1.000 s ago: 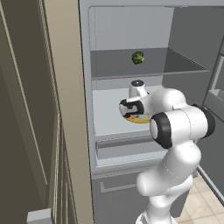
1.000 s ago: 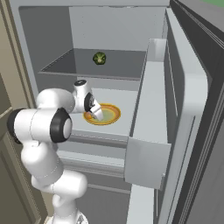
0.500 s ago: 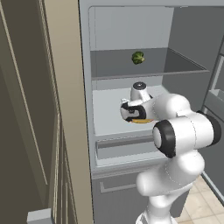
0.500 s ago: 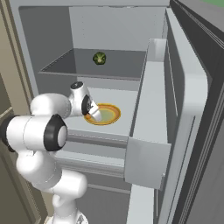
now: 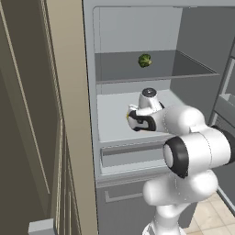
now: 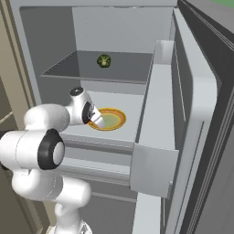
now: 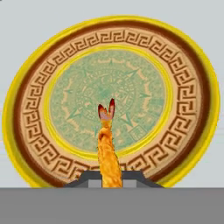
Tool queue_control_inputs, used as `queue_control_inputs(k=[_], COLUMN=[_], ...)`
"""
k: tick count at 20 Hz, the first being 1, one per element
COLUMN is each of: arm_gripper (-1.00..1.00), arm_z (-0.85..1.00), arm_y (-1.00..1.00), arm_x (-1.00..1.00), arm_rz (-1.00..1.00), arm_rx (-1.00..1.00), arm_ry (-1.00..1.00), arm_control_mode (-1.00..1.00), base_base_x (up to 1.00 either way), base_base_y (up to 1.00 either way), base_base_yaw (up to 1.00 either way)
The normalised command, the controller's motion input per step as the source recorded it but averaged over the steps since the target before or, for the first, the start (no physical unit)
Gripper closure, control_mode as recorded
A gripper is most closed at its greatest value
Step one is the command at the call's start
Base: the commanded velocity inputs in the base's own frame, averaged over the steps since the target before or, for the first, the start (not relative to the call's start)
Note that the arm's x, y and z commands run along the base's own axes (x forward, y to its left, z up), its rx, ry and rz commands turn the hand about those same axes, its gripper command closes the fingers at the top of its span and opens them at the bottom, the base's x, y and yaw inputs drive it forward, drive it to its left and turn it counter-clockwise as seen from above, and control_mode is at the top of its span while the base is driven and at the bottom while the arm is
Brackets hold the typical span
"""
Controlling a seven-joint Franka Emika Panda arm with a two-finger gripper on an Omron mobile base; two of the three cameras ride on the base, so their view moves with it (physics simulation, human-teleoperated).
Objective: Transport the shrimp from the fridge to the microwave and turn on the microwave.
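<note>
A: Where is the task now?

B: The fridge (image 6: 137, 151) stands open; the plate (image 7: 26, 109) fills the frame centre. The gripper (image 7: 110, 177), bottom centre, is clenched on the shrimp (image 7: 108, 153).

A: What is left?

B: Carrying it to the microwave and starting it.

- Tall beige cabinet side panel (image 5: 69, 114) stands at the left, flat and matte, running from top to bottom of the left base view.
- Darker brown-grey cabinet front (image 5: 23, 114) lies further left, crossed by thin pale slanted lines.
- Small light grey block (image 5: 41, 226) sits low at the near left.
- Pale beige tiled floor (image 5: 209, 215) shows at the lower right, thin darker grout lines.
- Same beige panel edge (image 6: 9, 91) at the left of the right base view.
- Light is even and soft.
</note>
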Motion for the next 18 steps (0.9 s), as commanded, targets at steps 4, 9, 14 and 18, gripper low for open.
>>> queue_control_inputs(k=[4, 9, 14, 18], arm_gripper=[1.00, 1.00, 1.00, 1.00], arm_z=[0.26, 0.03, 0.06, 0.25], arm_y=[0.00, 0.06, 0.02, 0.00], arm_x=[-0.31, -0.45, -0.41, -0.41], arm_rz=[0.01, 0.00, 0.00, 0.00], arm_rx=[0.00, 0.00, -0.01, 0.00], arm_ry=[0.00, -0.03, -0.07, 0.00], arm_control_mode=[-1.00, -1.00, -1.00, -1.00], base_base_x=[0.00, 0.00, 0.00, 0.00], base_base_y=[0.00, 0.00, 0.00, 0.00], base_base_yaw=[0.00, 0.00, 0.00, 0.00])
